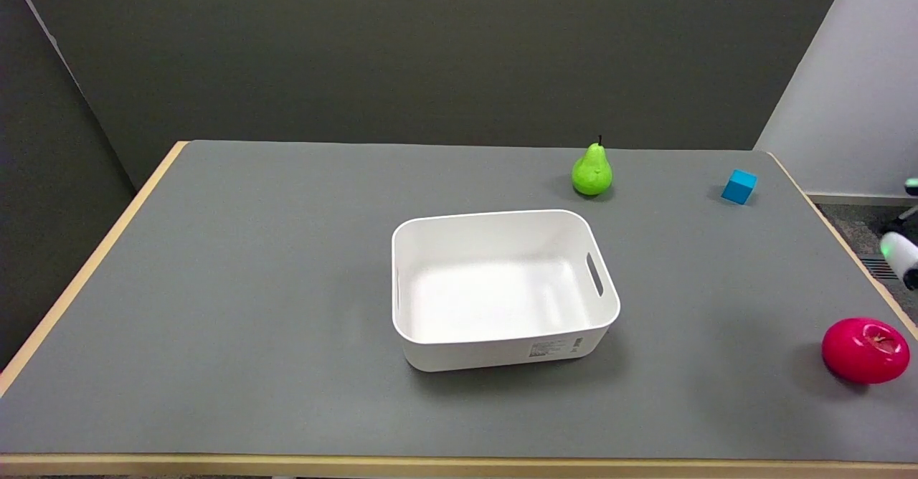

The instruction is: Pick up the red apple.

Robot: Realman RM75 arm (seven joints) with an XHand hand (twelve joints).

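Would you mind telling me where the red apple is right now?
In the head view the red apple lies near the table's right edge, toward the near side, right of the white bin.

Only a white cylindrical arm segment (900, 257) with a green glow and black end, at frame's right edge.
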